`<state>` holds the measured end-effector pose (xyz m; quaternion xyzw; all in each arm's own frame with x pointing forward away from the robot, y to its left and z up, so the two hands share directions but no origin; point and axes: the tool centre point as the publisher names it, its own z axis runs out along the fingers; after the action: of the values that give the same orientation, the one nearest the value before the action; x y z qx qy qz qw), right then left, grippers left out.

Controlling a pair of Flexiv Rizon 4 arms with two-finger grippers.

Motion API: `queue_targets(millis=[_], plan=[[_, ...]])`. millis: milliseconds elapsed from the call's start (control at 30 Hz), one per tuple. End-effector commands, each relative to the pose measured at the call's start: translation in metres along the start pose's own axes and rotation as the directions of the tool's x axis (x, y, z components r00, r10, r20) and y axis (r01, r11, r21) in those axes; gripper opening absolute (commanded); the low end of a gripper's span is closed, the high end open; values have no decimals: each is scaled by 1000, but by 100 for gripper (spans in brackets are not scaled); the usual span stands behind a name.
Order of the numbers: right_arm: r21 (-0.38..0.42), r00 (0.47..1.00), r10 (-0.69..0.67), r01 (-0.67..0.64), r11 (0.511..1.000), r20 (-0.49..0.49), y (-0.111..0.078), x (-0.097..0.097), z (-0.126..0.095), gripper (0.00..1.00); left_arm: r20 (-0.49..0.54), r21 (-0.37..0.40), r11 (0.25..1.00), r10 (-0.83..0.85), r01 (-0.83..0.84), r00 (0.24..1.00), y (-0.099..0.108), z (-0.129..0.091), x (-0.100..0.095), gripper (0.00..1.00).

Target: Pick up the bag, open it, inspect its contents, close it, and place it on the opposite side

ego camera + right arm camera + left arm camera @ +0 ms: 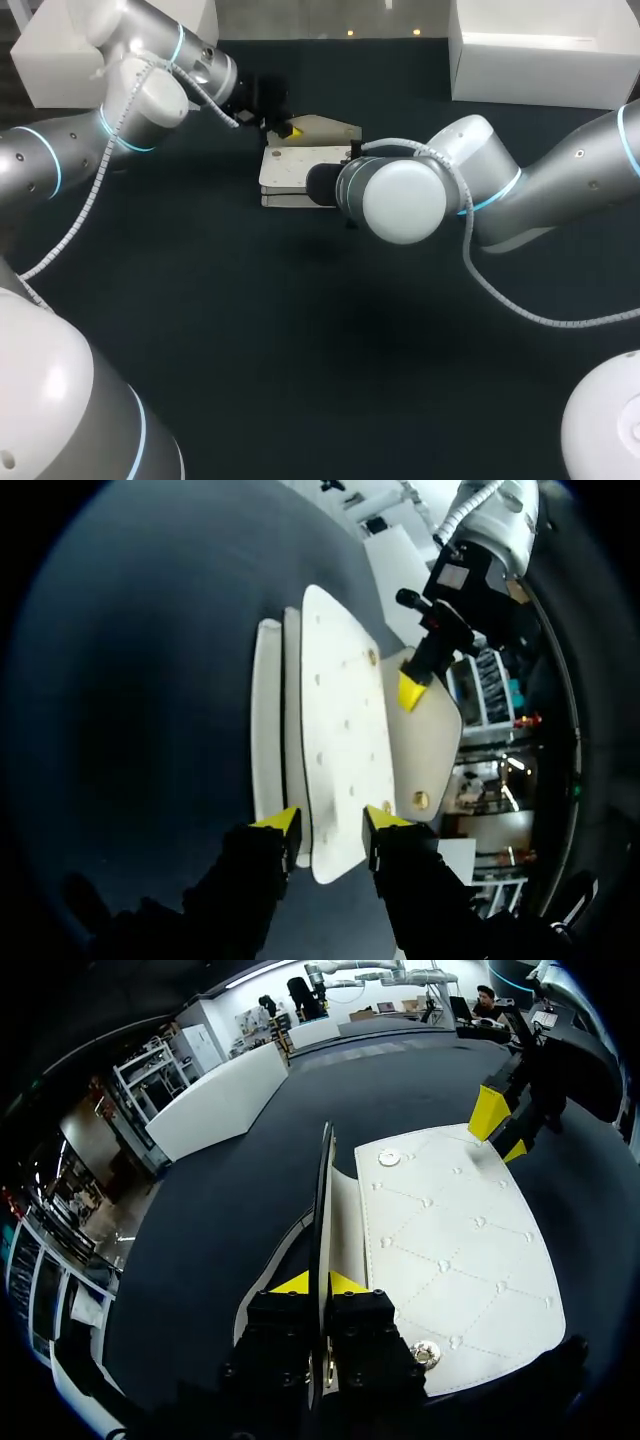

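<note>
White quilted bag (450, 1250): my left pincer (320, 1283) is clamped on its flap (325, 128); my right pincer (333, 825) straddles the body, grip unclear; I should lift the flap slowly, keeping the body pinned

Overhead, my right arm (405, 200) covers the right gripper (330, 825) and one end of the bag (300, 168). I can't see inside it.

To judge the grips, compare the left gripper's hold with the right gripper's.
The left gripper pinches the thin raised flap of the bag, tips almost meeting; the right gripper spans its thicker body, tips well apart. The left gripper holds one end, the right gripper is at the opposite one. Only the left is shut on the bag.
</note>
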<state>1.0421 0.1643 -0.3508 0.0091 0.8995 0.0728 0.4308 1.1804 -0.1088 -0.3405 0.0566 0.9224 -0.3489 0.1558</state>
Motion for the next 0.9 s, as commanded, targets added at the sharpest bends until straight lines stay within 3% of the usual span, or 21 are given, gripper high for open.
queue_targets(millis=[33,233,300,367,433,533,900], plan=[[-29,996,4,-2,1000,92,-10,-2,-23,100,8,-9,1000,-1,1,1000,-6,-12,-3,0],[-2,998,2,-2,1000,63,-9,-11,-44,100,8,-19,1000,-19,19,1000,-16,-28,-6,0],[11,998,-16,15,1000,53,-5,-16,-51,85,-1,-15,1000,-25,25,1000,-20,-34,-6,0],[9,998,-28,27,1000,57,-1,-21,-59,54,-7,-11,1000,-28,28,1000,-24,-40,-6,0],[14,998,-39,38,999,54,3,-26,-65,41,-16,-5,1000,-31,31,999,-27,-46,-6,0],[27,997,-58,57,998,44,8,-33,-71,1,-24,-1,1000,-29,29,999,-33,-54,-4,0],[46,996,-76,78,996,-43,19,-46,-81,0,-46,-7,999,-34,34,998,-48,-75,5,0]])
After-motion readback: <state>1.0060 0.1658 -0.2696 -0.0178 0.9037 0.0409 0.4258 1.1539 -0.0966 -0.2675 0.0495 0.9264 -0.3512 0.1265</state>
